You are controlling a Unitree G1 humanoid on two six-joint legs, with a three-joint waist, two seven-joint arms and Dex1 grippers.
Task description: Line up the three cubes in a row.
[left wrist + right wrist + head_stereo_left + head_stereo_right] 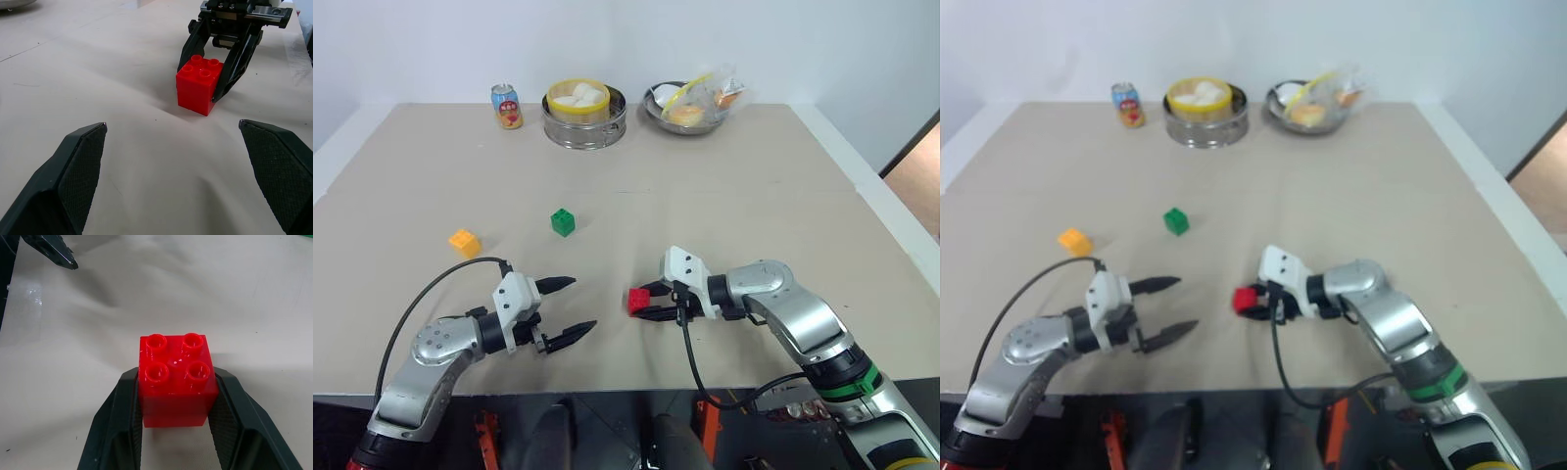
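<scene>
Desk (754, 196): beige surface, carrying everything below; the cubes lie on its near half.
Far-edge items: steel steamer pot (584, 115) with a yellow basket of white buns, steel bowl (690, 106) of wrapped food, drink can (506, 106). All stand well apart from the work area.
Right end effector (649, 305): closed on the red cube, one finger against each side face, as the right wrist view confirms.
Left end effector (570, 307): jaws spread wide, holding nothing, pointing across toward the red cube with bare desk between.
Red cube (177, 379): upright, studs up, at the near centre of the desk; it appears to sit on or just off the surface, which one cannot be told.
Green cube (563, 222): alone, farther back and left of the red one.
Orange-yellow cube (464, 242): alone, left of the green one, near it but apart.
Step in hand: judged as holding the red cube roughly in place; no row formed yet.
Next move: calls for setting red down in line with green and orange-yellow, then releasing squarely so it does not tip.
</scene>
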